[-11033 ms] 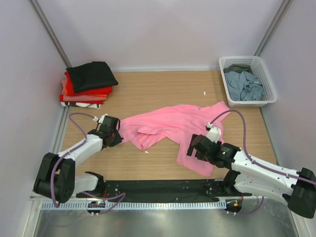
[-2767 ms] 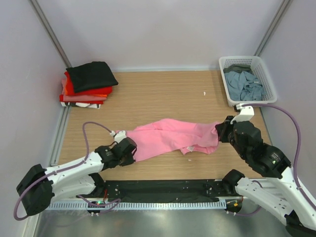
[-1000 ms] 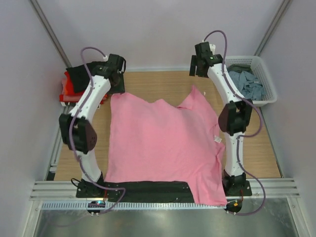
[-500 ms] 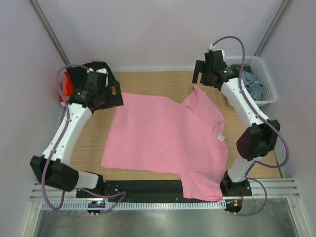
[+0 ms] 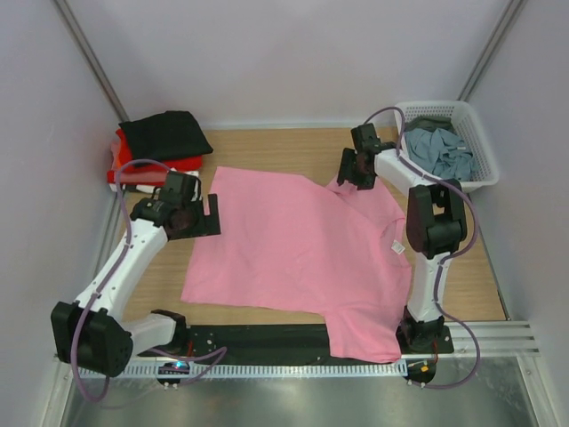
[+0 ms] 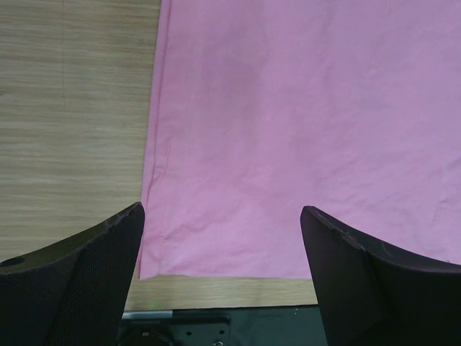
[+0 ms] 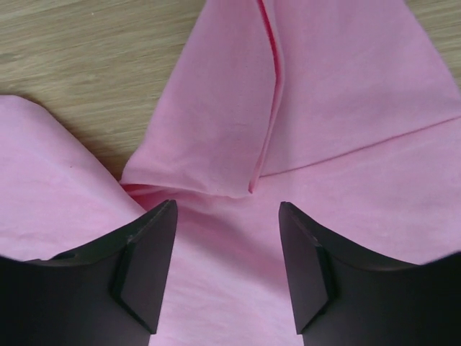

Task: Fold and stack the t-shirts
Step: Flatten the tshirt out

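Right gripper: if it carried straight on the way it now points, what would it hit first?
Most likely the pink t-shirt, at its bunched sleeve fold, which lies directly ahead of the open right gripper. How far off it is remains unclear.

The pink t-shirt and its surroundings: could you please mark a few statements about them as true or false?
1. The pink t-shirt lies spread out on the table. True.
2. The left gripper is clamped on the shirt's edge. False: its jaws stand open above the shirt, holding nothing.
3. The basket is empty. False: grey-blue cloth lies in it.
4. A black shirt tops the folded pile at the far left. True.
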